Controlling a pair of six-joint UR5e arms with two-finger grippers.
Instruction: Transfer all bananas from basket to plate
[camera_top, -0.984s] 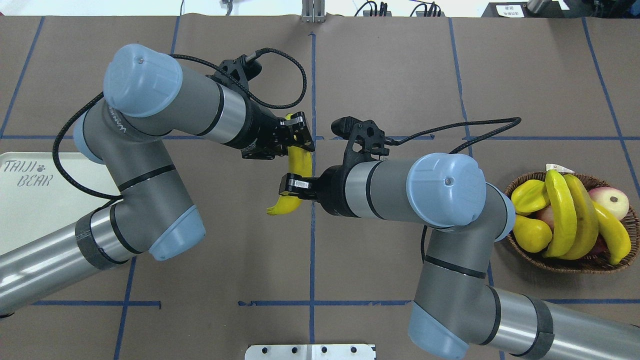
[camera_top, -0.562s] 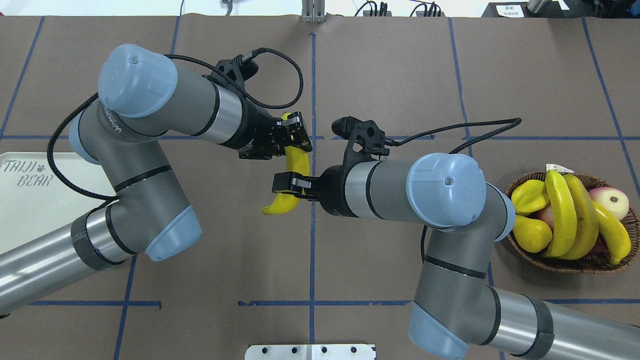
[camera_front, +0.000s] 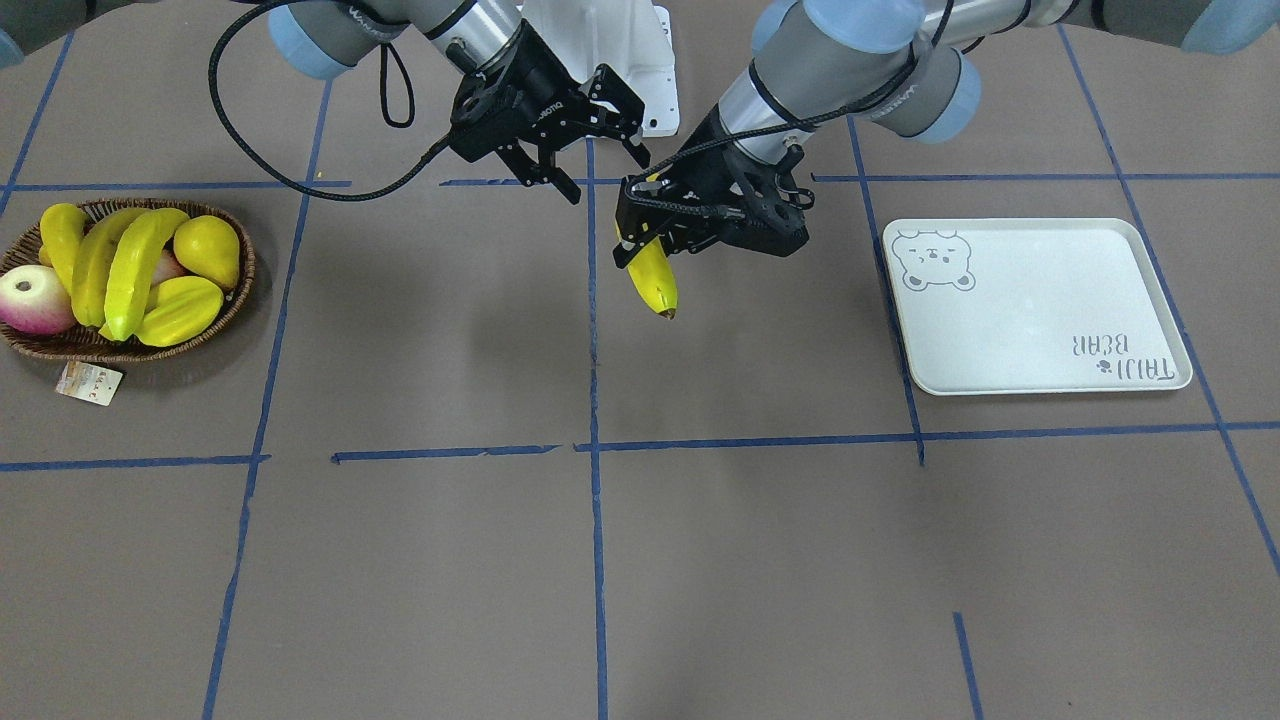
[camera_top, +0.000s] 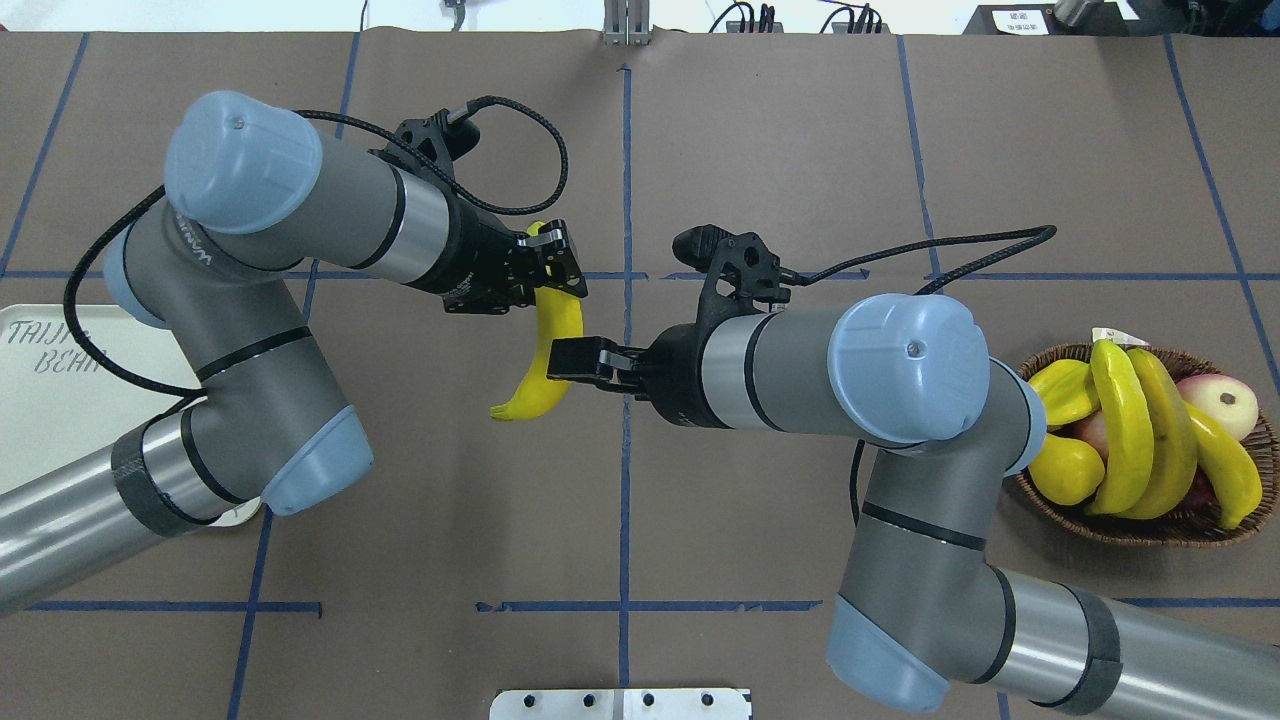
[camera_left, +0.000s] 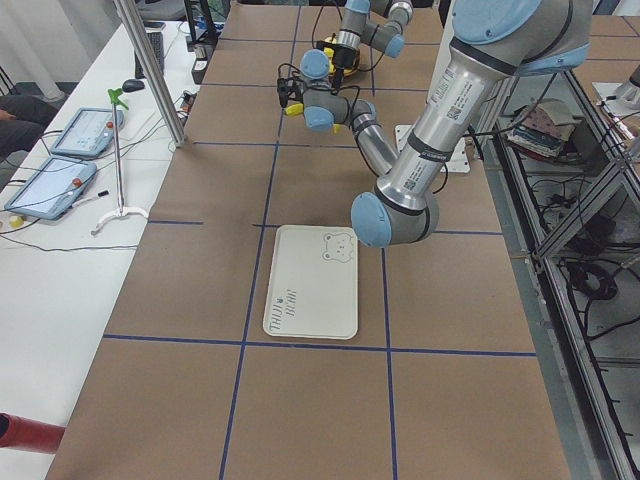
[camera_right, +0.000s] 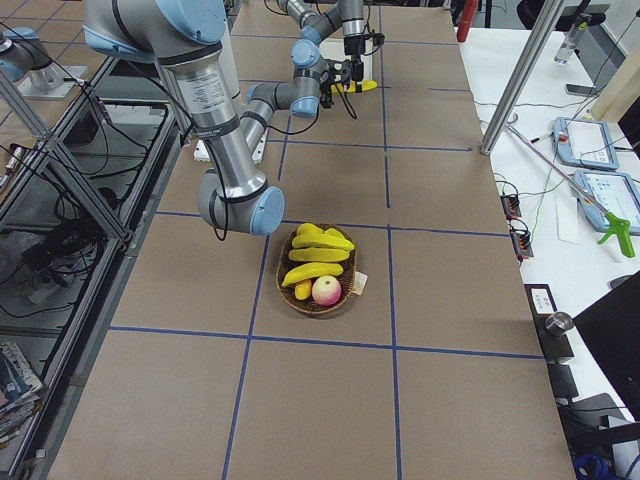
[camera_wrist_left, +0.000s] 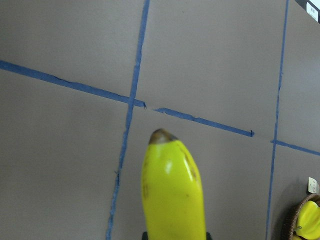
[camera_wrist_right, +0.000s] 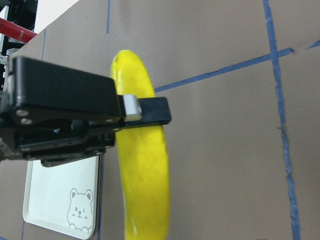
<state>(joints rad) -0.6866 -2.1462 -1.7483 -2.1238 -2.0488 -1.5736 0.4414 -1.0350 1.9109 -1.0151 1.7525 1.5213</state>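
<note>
**Banana now with the left gripper alone, right gripper let go**

Since a second ago, the right gripper has released the banana, and the left arm has drawn it leftward, toward the plate.

Overhead view: the left gripper (camera_top: 548, 262) is clenching the far end of one banana (camera_top: 538, 372), which is hanging over the middle of the brown table (camera_top: 450, 520), its near tip curving left. The right gripper (camera_top: 565, 360) is sitting just right of the banana. The white bear-printed plate (camera_top: 40, 400) is lying at the far left, partly under the left arm. The basket (camera_top: 1150, 535) is sitting at the far right, holding three more bananas (camera_top: 1122, 430) among other fruit.

Front-facing view, mirrored: the left gripper (camera_front: 632, 225) is gripping the banana (camera_front: 652, 278) by its top, dark tip pointing down. The right gripper (camera_front: 605, 165) is showing its fingers spread wide, holding nothing, just beside the banana. The plate (camera_front: 1040, 300) is lying on this view's right, the basket (camera_front: 245, 270) on its left.

Left side view: the plate (camera_left: 310, 295) is lying near; the banana is showing only as a small yellow spot farther off.

Right side view: the basket is sitting near, the held banana far beyond it.

Left wrist view: the banana (camera_wrist_left: 172, 195) is pointing away over crossing blue tape lines (camera_wrist_left: 132, 102).

Right wrist view: the left gripper (camera_wrist_right: 142, 107) is clamping the banana (camera_wrist_right: 145, 175), with the plate (camera_wrist_right: 55, 200) beyond.
</note>
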